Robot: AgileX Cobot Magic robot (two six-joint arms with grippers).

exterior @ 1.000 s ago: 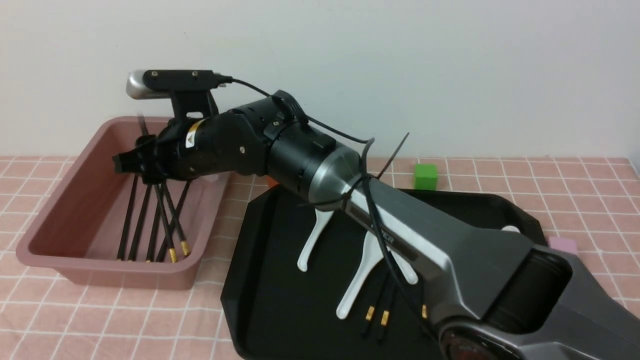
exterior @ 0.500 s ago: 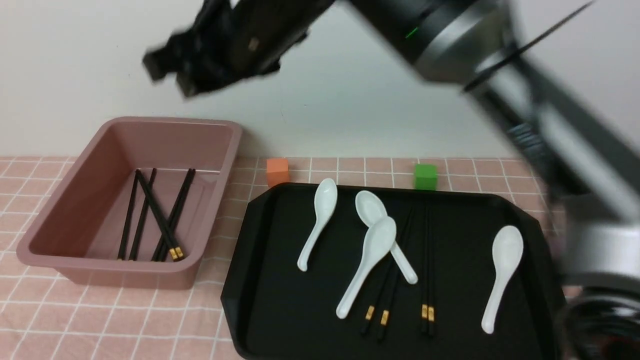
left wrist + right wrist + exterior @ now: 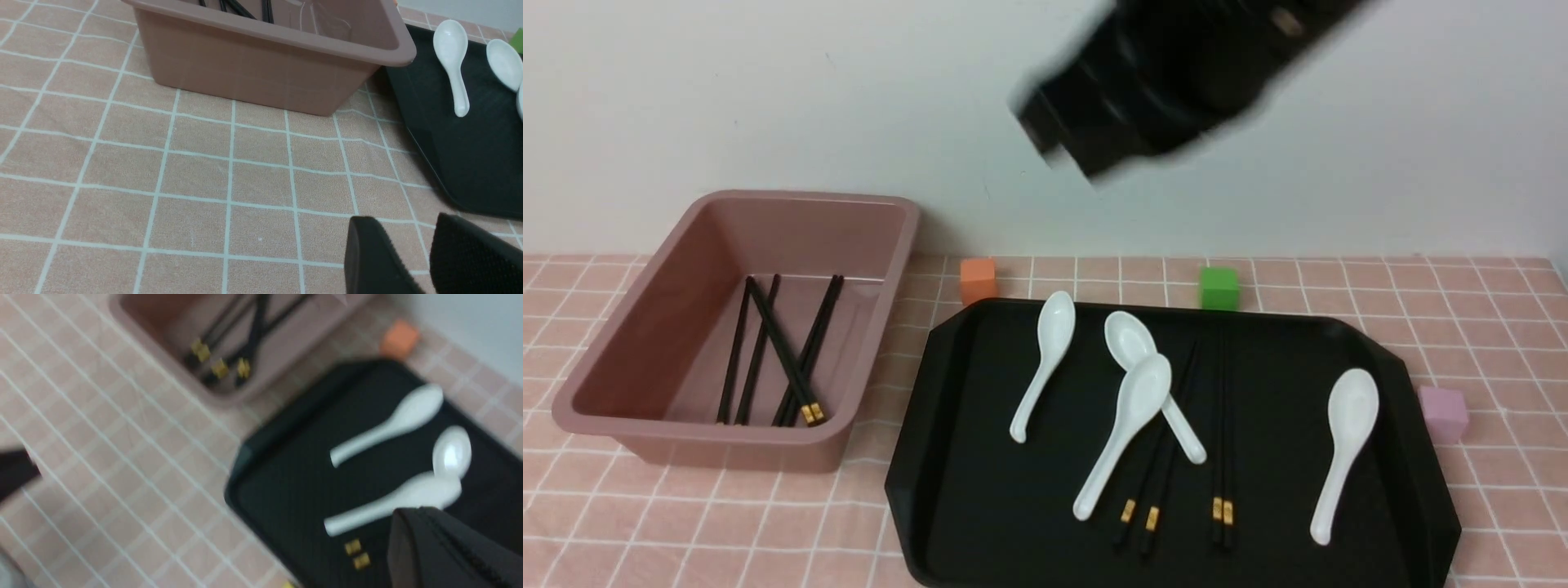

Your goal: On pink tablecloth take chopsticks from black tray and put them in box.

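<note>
Four chopsticks (image 3: 1222, 425) can be seen lying flat on the black tray (image 3: 964, 506), with their gold ends turned to the near edge. More of them are already laid in the box (image 3: 629, 343), which is set just beside the tray on the pink tablecloth (image 3: 686, 531). So the job is judged to be about half done.

The sticks are thought to be light, thin and stiff. They look smooth, so they could slip from a grip or roll on the shiny tray. One pair is lying free, between the crossed spoons (image 3: 1131, 425) in the middle and the spoon on the right. That pair is best picked first. It is best pinched across the stick, near the thick gold end or near the middle. The other pair is partly covered by the crossed spoons, which could be knocked.

The right gripper (image 3: 1068, 151) is seen high over the tray and is blurred. Its fingers are closed, and nothing is held in it. The left gripper (image 3: 408, 232) is seen low over the cloth near the box, with a small gap between its fingers and nothing pinched.

The cloth is flat, with white lines in squares. An orange cube (image 3: 978, 280), a green cube (image 3: 1218, 287) and a pale purple cube (image 3: 1443, 412) are placed around the tray. A plain white wall (image 3: 768, 98) is seen behind.
</note>
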